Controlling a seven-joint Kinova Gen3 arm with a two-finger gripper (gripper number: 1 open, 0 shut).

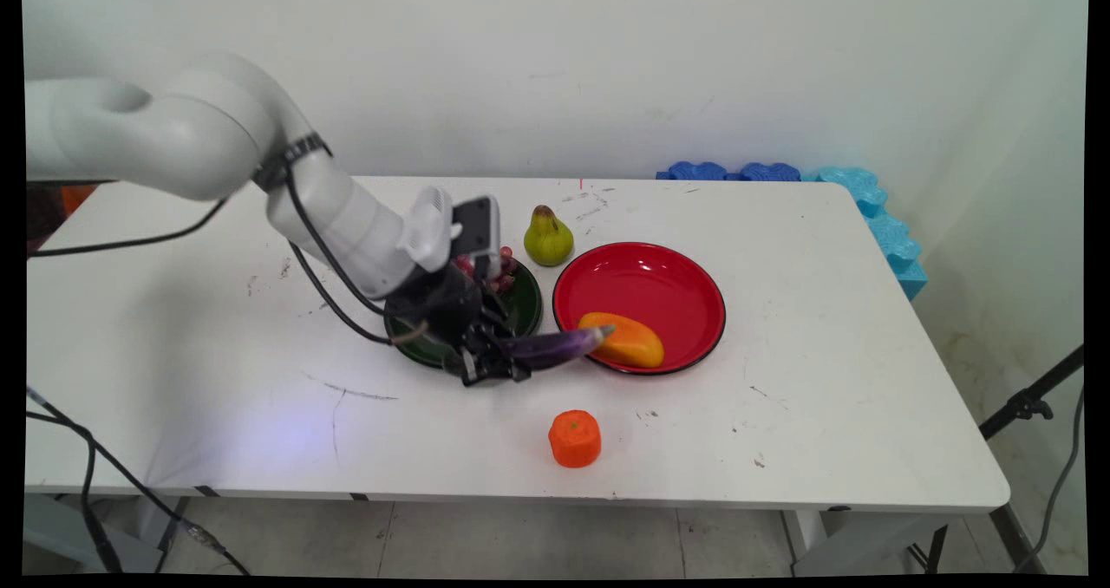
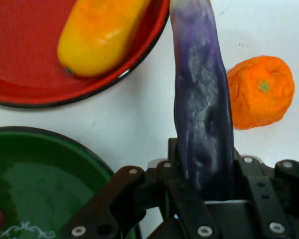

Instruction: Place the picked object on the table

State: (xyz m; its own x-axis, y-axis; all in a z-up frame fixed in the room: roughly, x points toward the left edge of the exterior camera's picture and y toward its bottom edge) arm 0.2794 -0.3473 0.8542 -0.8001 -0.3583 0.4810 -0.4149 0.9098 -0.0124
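The black two-finger tool [image 1: 496,364] is pinched on one end of a long purple eggplant [image 1: 555,348], held low over the white counter [image 1: 824,328]. The eggplant reaches forward from the tool, its far tip over the rim of a round red plate [image 1: 646,276] beside the yellow-orange mango [image 1: 624,338] lying there. Just behind the tool sits a dark green plate [image 2: 35,179] with red grapes [image 1: 501,263]. An orange tangerine [image 1: 574,438] lies alone near the eggplant; a green pear [image 1: 548,238] stands beyond both plates.

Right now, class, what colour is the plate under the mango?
Red, with a dark rim: plate, mango; clearest in the main view.
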